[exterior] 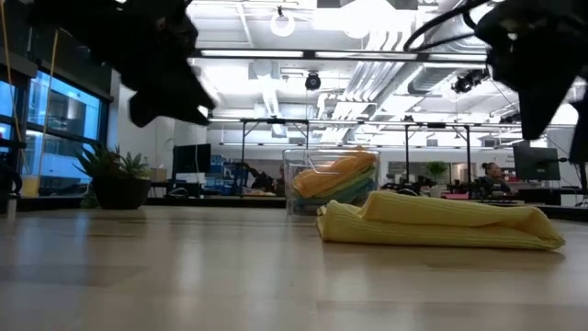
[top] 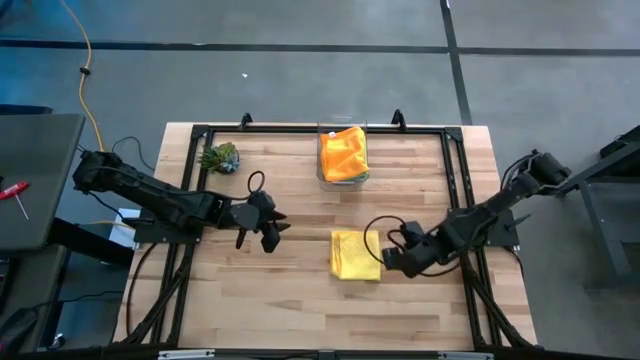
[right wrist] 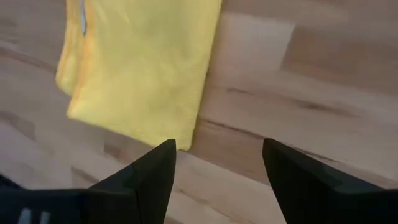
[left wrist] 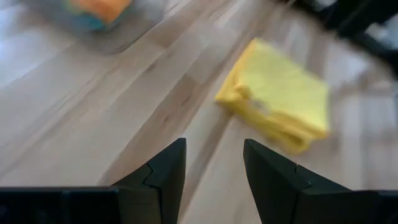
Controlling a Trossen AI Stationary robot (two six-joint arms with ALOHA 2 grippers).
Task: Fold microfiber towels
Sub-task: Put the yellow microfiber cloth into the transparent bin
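Folded yellow towel (top: 355,255) lies flat; orange towel (top: 343,152) tops stack.

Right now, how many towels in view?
At least 3: a folded yellow towel on the table near the right tool; an orange towel in the clear plastic box, atop a teal towel. More may be hidden underneath.

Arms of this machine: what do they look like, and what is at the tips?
Two slim black jointed arms, looped black cables running along them. Each ends in a gripper, left gripper and right gripper, with two flat, wedge-shaped matte black fingers.
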